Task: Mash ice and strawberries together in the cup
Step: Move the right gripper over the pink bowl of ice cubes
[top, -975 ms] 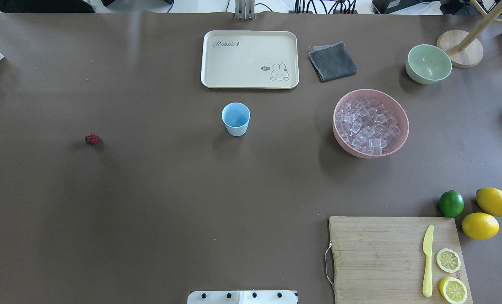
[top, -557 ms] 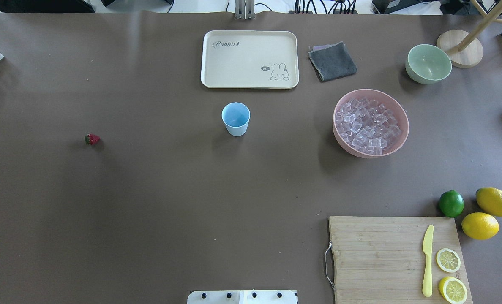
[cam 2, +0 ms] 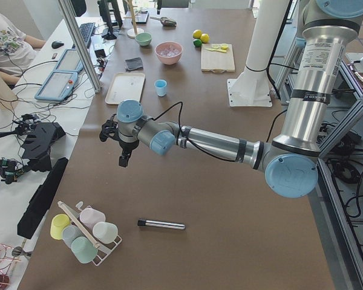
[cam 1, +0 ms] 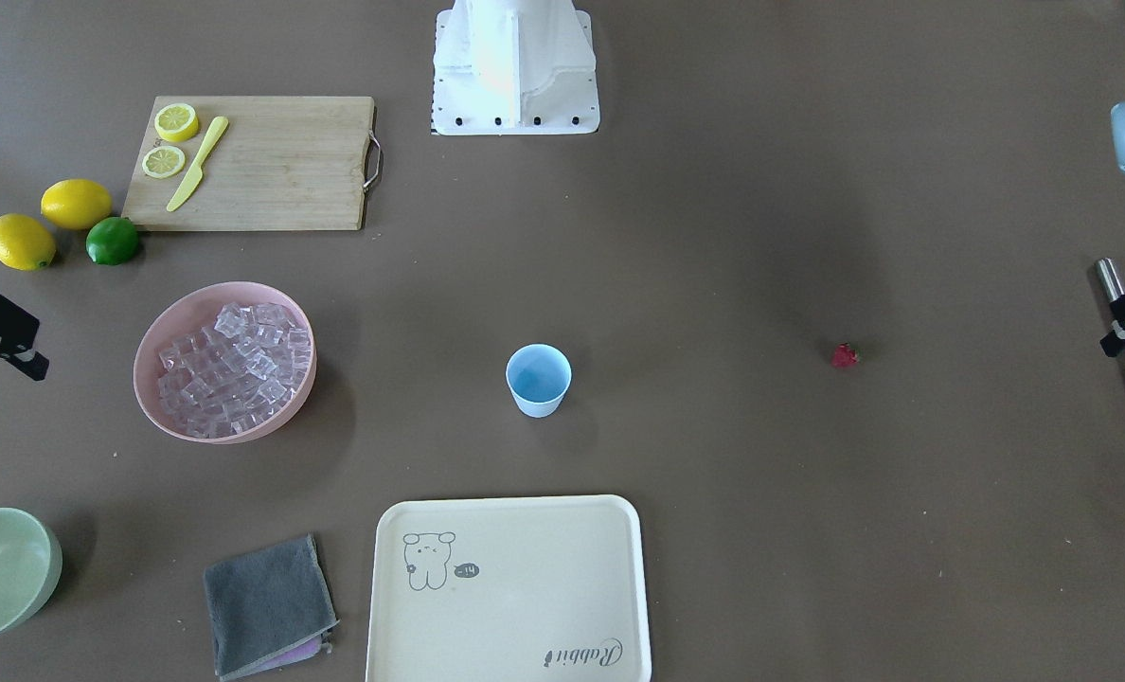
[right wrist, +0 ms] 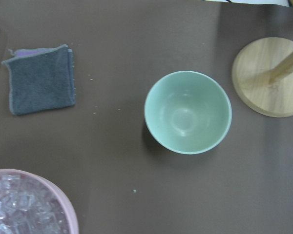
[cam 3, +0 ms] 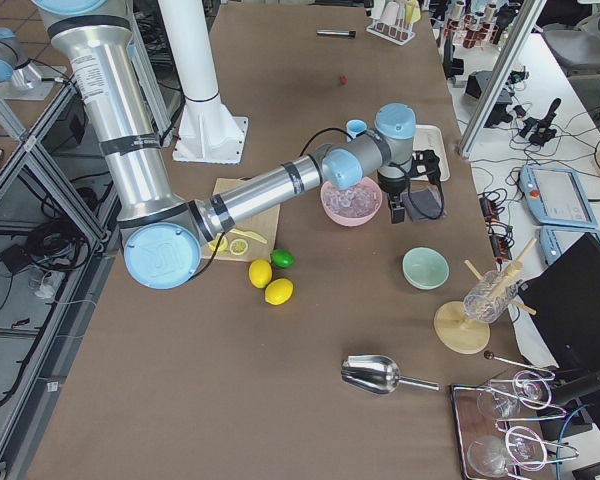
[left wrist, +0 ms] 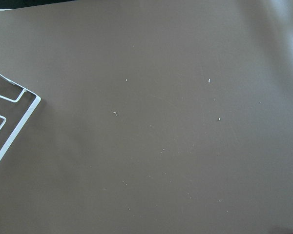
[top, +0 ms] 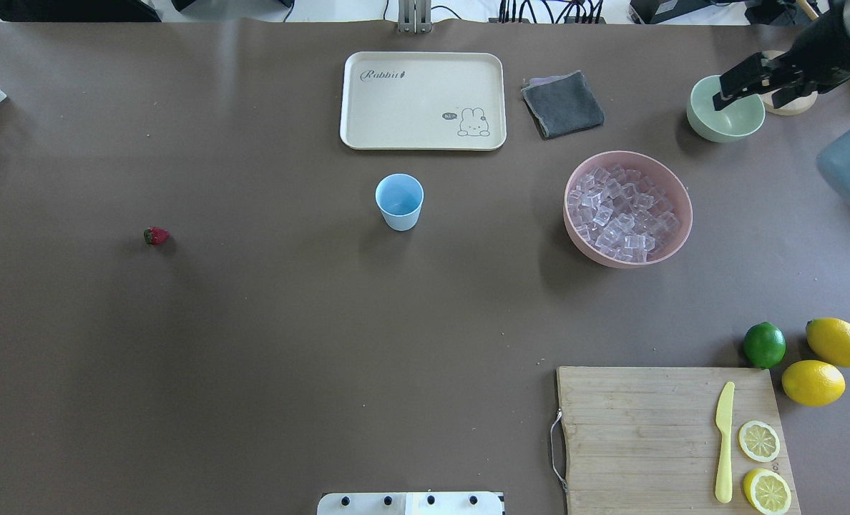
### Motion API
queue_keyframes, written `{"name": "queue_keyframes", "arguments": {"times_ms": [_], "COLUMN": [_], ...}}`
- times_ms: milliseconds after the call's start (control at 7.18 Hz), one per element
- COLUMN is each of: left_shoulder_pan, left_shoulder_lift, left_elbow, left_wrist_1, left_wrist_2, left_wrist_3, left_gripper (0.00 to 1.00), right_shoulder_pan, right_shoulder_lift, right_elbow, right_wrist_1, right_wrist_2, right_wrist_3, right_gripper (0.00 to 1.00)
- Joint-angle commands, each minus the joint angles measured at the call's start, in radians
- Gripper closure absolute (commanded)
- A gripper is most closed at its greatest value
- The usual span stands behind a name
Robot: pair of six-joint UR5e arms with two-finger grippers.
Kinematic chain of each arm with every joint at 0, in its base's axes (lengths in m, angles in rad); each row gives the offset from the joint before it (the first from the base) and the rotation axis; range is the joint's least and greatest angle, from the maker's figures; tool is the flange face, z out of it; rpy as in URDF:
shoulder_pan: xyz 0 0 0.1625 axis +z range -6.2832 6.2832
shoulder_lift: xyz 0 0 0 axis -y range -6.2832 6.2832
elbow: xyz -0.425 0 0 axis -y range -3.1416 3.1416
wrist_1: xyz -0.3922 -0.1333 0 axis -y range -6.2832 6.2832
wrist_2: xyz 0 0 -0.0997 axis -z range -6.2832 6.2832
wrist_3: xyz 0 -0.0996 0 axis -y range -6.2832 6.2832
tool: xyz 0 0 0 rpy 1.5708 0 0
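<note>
Right hand (opening not discernible) high near green bowl, far from cup.

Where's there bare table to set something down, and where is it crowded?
Biggest bare stretch: between the strawberry and the cup, reaching toward the robot base. A narrower gap sits between cup and pink bowl. Crowded: the cutting board, lime, lemons corner; the tray, cloth, green bowl row.

One cup, one strawberry, two bowls.
</note>
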Motion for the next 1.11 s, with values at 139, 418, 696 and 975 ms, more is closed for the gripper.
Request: {"name": "queue_keyframes", "arguments": {"times_ms": [139, 418, 696, 975], "left_shoulder_pan": [0.004, 0.006, 0.006, 0.006], "left_shoulder_lift": [-0.006, -0.009, -0.009, -0.008], "left_elbow": [0.007, 0.009, 0.009, 0.007], "left_wrist_1": [-0.001, -0.001, 0.001, -0.001], "left_wrist_2": [0.000, 0.002, 0.002, 0.011], "left_wrist_3": [0.001, 0.002, 0.002, 0.002], "left_gripper": [0.02, 0.02, 0.03, 0.02], "right_shoulder_pan": [-0.222, -0.326, -0.354, -0.345], "right_shoulder_lift": [0.049, -0.006, -0.010, -0.025], "right_elbow": [0.030, 0.018, 0.012, -0.008], "right_wrist_1": [0.017, 0.115, 0.126, 0.126], "right_wrist_2": [-0.144, -0.241, -0.263, -0.254], "right_wrist_3": [0.131, 0.030, -0.045, -0.148], "right_gripper": [0.08, 0.06, 0.06, 0.06]}}
